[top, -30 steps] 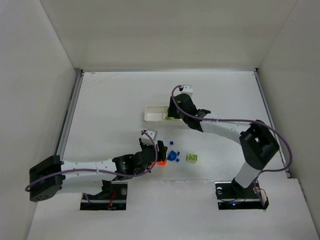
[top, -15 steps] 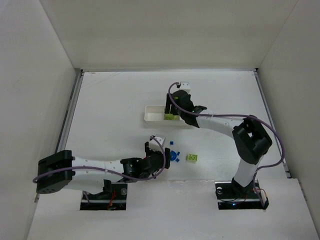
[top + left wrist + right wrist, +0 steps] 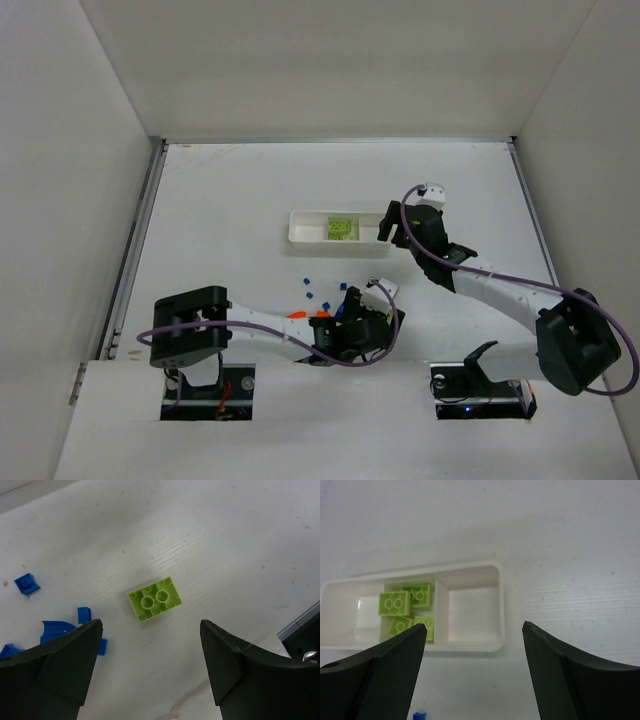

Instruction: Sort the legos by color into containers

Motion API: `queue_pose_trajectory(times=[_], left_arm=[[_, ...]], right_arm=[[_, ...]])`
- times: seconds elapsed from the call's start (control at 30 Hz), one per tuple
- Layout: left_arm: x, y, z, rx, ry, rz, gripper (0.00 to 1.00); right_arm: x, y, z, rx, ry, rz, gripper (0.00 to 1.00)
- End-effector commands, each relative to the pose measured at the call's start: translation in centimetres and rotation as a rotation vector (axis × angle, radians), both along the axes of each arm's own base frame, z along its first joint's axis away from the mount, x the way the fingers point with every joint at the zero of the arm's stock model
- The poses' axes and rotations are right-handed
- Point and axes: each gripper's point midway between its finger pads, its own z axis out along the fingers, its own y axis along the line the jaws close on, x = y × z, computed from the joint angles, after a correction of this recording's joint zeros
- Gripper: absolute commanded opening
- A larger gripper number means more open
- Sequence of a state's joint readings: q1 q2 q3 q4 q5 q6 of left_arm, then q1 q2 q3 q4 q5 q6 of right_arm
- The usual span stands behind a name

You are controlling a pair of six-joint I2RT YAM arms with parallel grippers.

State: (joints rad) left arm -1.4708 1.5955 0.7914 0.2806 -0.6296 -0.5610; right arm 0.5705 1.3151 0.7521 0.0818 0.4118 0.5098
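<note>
Right, my left pincer hangs spread wide over the counter, close to its near edge and about midway along it, pinching nothing. In the left wrist view, 1 loose green brick lies flat on the counter just beyond the gap between the 2 fingers. It has 2 round hollows facing up and touches neither finger. From above I cannot see this brick, since the pincer covers that spot.

Left of it in the same wrist view sit several blue bits. Most are bunched by the left finger, and 1 small blue piece lies apart, further out. From above, blue specks dot the counter just past the left arm, and 2 orange bits show right beside that arm, nearer the near edge.

The tray rests around the middle of the counter, its long side running left to right, well apart from the loose pieces. A small heap of green bricks sits in its middle compartment, packed close against the dividing wall. I cannot make out the exact count.

My right pincer is also spread wide and holds nothing. From above it hovers at the right end of the tray, and its wrist view looks down across the right-hand compartment.
</note>
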Motion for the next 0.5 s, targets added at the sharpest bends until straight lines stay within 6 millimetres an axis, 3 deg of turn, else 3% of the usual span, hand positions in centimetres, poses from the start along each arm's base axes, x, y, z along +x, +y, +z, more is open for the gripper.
queue_pose_trajectory(times=[0.0,0.13,0.27,0.47], left_arm=[[0.1,-1.8,-0.1,0.035,0.006,-0.004,0.77],[0.5,-2.2,-1.8,0.085,0.001,0.017,0.75],[1.1,-2.5,-2.8,0.102,0.0,0.04,0.72],[1.7,-3.2,-3.8,0.113,-0.002,0.054,0.52]], right_arm=[[0.1,-1.6,1.6,0.087,-0.056,-0.047,0.85],[-0.1,-3.6,2.1,0.15,-0.067,-0.078,0.87],[-0.3,-3.9,2.6,0.198,-0.082,-0.072,0.87],[-0.4,-3.5,2.9,0.222,-0.096,-0.057,0.87]])
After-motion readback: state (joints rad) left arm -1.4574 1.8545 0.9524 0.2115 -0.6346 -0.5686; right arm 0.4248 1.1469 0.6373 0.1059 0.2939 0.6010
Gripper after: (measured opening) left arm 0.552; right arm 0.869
